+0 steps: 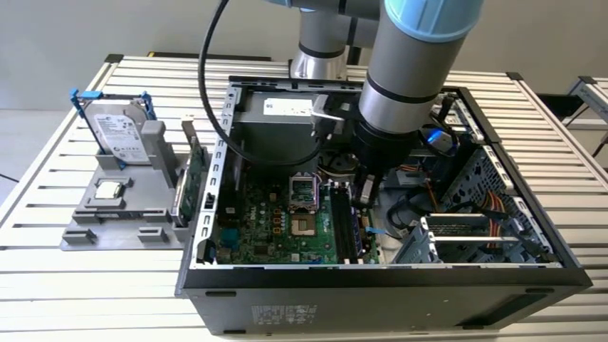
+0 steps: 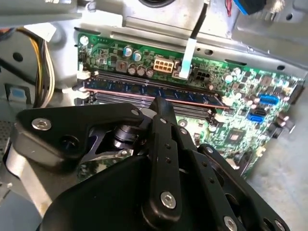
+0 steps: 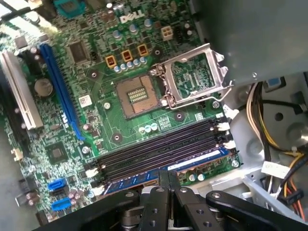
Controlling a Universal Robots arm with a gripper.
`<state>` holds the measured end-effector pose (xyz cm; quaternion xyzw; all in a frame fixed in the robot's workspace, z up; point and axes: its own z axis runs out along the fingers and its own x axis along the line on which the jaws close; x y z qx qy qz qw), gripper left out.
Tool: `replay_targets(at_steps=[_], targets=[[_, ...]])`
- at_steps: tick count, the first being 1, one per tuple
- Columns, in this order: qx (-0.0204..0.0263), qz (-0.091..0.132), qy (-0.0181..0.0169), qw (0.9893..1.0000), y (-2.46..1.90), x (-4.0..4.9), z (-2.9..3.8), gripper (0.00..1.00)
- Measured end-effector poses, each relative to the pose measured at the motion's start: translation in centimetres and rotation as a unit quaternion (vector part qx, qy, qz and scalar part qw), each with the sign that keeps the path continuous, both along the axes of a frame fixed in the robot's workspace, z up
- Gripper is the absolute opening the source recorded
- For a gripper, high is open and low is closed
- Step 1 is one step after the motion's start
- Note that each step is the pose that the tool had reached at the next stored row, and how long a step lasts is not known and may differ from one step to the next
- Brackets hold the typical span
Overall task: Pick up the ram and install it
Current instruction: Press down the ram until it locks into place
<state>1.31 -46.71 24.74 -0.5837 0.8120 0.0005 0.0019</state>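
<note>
The ram (image 3: 199, 162) is a long blue stick with small chips, standing on edge in the outermost memory slot of the green motherboard (image 3: 96, 115); it is also the ram (image 2: 125, 88) in the second wrist view and the ram (image 1: 358, 231) in the exterior view. My gripper (image 3: 168, 177) is inside the computer case, directly over the stick's middle. Its black fingers (image 2: 160, 120) are shut together, with the tips down at the stick's top edge and nothing held between them. White latches (image 3: 224, 126) sit at the slot ends. In the exterior view the gripper (image 1: 362, 203) hangs over the slots.
The open processor socket (image 3: 139, 96) lies beside the slots. Bundled cables (image 3: 269, 139) and a drive cage (image 1: 475, 228) crowd the case's right side. Outside on the exterior view's left, a grey tray (image 1: 114, 231) holds a hard drive (image 1: 124, 135), a silver chip (image 1: 109, 189) and a green card (image 1: 195, 178).
</note>
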Motion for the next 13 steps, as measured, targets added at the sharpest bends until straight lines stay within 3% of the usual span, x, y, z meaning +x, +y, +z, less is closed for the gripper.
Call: replay_targets(at_steps=[3, 7, 10, 13], targets=[[0.0000, 0.026, 0.0000, 0.9997, 0.00, 0.00, -0.03, 0.00], [0.0000, 0.062, 0.0000, 0.9981, 0.00, 0.00, -0.10, 0.00], [0.0000, 0.087, 0.0000, 0.9962, 0.00, 0.01, -0.13, 0.00], [0.0000, 0.114, 0.0000, 0.9934, 0.00, 0.01, -0.17, 0.00]])
